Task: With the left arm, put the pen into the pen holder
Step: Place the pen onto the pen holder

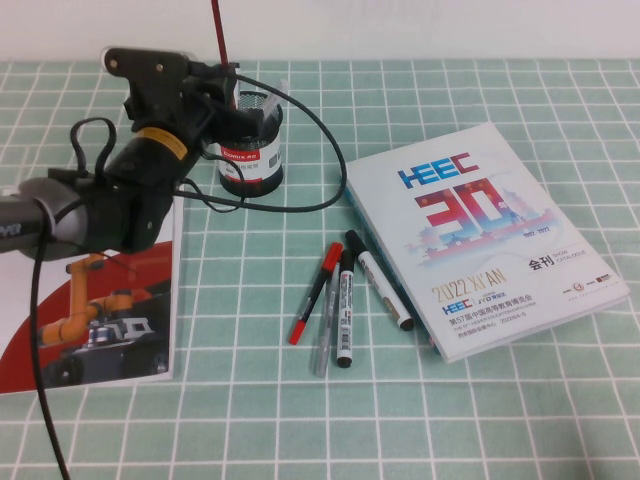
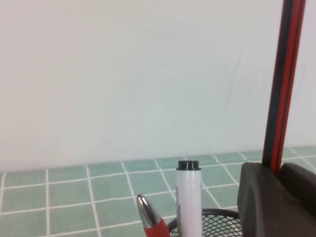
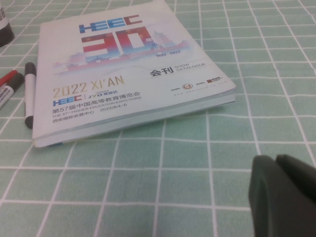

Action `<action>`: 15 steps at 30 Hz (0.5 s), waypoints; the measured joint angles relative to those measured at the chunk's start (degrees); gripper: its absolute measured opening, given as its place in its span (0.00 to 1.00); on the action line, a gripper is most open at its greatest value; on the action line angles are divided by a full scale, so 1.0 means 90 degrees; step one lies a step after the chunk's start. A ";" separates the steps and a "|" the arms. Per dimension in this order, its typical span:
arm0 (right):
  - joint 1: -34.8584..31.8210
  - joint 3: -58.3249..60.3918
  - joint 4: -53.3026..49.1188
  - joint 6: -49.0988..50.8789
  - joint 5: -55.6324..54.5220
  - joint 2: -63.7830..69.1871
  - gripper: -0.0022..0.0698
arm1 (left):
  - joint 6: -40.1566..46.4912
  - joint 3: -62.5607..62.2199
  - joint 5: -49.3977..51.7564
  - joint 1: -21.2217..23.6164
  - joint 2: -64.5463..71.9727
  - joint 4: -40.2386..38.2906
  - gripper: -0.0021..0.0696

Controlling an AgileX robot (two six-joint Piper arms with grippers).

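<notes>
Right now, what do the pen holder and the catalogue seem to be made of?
The pen holder looks like black wire mesh, probably metal, with a paper label. The catalogue looks like glossy printed paper; page edges show. The left gripper is shut on the pen; the right gripper looks shut.

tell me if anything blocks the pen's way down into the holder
Nothing visible bars it. The left gripper holds the pen upright above the pen holder. A white marker and a red pen already stand inside, leaving open rim. The right gripper hovers beside the catalogue.
</notes>
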 joint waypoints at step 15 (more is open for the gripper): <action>0.0000 0.0000 0.0000 0.0000 0.0000 0.0000 0.00 | 0.0040 0.0000 0.0368 0.0107 0.0000 -0.0093 0.06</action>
